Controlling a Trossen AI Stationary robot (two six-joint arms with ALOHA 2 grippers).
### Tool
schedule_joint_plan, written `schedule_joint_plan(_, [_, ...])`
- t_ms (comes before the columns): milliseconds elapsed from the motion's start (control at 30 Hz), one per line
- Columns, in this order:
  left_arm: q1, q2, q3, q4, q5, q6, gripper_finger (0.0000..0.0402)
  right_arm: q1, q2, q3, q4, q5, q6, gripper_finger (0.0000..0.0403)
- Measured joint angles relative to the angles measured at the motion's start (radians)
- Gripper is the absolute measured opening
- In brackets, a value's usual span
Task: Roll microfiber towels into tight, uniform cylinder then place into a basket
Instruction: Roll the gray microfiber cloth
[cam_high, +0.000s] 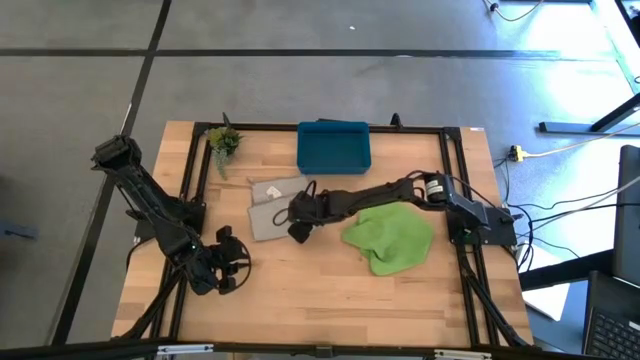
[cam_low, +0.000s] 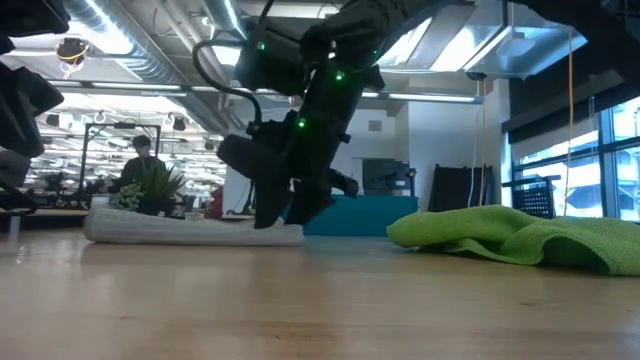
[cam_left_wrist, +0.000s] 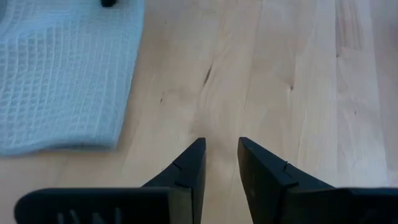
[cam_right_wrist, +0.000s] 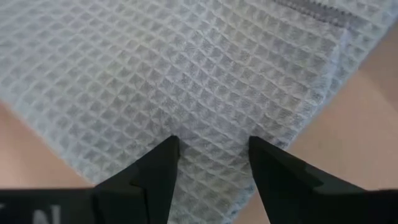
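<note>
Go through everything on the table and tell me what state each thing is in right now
grey towel: flat, unrolled
green towel: crumpled heap, unrolled
basket: empty, upright
plant sprig: lying at the table's far edge
right gripper: open, over the grey towel
left gripper: open, over bare wood

Pale wood table (cam_high: 330, 290), smooth, with fine grain lines; grey towel (cam_right_wrist: 205, 81) of soft cloth, bumpy with small waffle squares, stitched along one edge; green towel (cam_high: 392, 240) of soft, fuzzy cloth, crumpled; teal basket (cam_high: 333, 146) of smooth plastic; matt black fingers (cam_left_wrist: 186, 180), hard and smooth.
</note>
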Motion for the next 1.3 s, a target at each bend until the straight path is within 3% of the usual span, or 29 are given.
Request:
schedule_joint_plan(367, [-0.017, 0.0, 0.0, 0.0, 0.082, -0.006, 0.0086, 0.193, 0.006, -0.014, 0.145, -0.019, 0.192, 0.02])
schedule_joint_plan(600, [-0.088, 0.0, 0.0, 0.003, 0.102, -0.006, 0.0086, 0.288, 0.009, -0.015, 0.214, 0.002, 0.242, 0.02])
schedule_joint_plan(733, [-0.129, 0.0, 0.0, 0.005, 0.1, 0.004, 0.0086, 0.332, 0.002, 0.022, 0.15, 0.139, 0.185, 0.02])
schedule_joint_plan(1000, [-0.179, 0.0, 0.0, 0.017, 0.09, 0.154, 0.0086, 0.419, -0.045, 0.26, -0.075, 0.402, -0.022, 0.02])
schedule_joint_plan(1300, [-0.185, 0.0, 0.0, 0.016, 0.106, 0.159, 0.0086, 0.496, -0.042, 0.333, 0.002, 0.402, -0.271, 0.02])
